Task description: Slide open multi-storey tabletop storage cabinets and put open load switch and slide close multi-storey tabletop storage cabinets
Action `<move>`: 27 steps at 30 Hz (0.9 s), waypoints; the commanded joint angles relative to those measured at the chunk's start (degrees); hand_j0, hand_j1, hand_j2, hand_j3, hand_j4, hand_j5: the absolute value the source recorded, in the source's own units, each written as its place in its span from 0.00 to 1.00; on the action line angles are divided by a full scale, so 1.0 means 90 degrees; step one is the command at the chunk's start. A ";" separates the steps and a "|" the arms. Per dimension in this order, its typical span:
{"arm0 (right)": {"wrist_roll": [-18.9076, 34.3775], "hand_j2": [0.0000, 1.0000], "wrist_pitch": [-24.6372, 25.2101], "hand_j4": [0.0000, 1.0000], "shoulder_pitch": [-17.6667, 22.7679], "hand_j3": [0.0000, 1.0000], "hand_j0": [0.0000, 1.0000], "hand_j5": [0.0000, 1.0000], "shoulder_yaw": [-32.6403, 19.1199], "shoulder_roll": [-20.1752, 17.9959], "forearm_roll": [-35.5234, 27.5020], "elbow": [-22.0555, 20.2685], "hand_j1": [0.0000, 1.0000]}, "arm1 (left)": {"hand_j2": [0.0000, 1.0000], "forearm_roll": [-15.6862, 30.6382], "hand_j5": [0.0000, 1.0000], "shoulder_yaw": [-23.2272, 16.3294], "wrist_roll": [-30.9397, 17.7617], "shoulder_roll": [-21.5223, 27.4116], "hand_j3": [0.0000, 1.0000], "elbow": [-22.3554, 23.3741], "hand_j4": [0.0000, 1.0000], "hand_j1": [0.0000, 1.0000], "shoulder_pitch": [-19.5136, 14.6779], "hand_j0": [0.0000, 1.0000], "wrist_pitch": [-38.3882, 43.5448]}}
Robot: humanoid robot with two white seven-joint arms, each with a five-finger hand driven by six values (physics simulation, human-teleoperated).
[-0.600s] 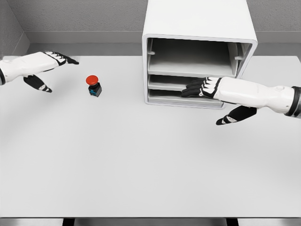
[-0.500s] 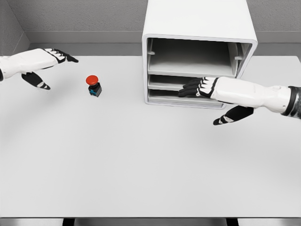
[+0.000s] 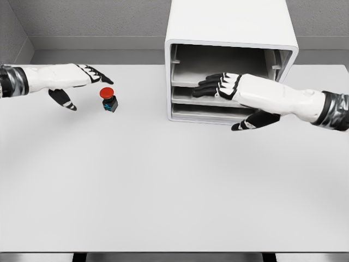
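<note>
The load switch (image 3: 109,99), a small black box with a red mushroom button, stands on the white table (image 3: 163,185) left of the cabinet. My left hand (image 3: 90,76) hovers just left of and above it, fingers spread, holding nothing. The white multi-storey cabinet (image 3: 229,38) stands at the back centre-right, its front showing stacked tray-like drawers (image 3: 188,98). My right hand (image 3: 215,86) lies flat with fingers extended at the middle drawer's front edge, thumb hanging below; it grasps nothing.
A grey wall (image 3: 82,22) runs behind the table. The table's front edge (image 3: 174,252) is at the bottom of the view.
The left hand has moved right, closing in on the switch. The right hand has risen from the lower drawer to the middle one and shifted left.
</note>
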 commanded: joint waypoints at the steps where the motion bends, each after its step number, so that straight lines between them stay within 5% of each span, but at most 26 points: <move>1: -0.0056 1.00 0.0006 1.00 0.0000 1.00 1.00 1.00 -0.0085 0.0030 0.0139 -0.0013 1.00 | 1.00 -0.0027 1.00 0.0096 -0.0008 -0.0160 1.00 0.0199 1.00 1.00 0.0010 1.00 0.0006; 12: 0.0012 1.00 0.2254 1.00 0.0010 1.00 1.00 1.00 -0.0046 0.0352 0.0431 0.0006 1.00 | 1.00 -0.0047 1.00 0.0086 -0.0008 -0.0472 1.00 0.0404 1.00 1.00 0.0020 1.00 0.0006; 27: 0.0012 1.00 0.3231 1.00 0.0078 1.00 1.00 1.00 0.0062 0.0733 0.0832 0.0114 1.00 | 1.00 -0.0135 1.00 -0.0050 -0.0018 -0.0999 1.00 0.0941 1.00 1.00 0.0049 1.00 0.0006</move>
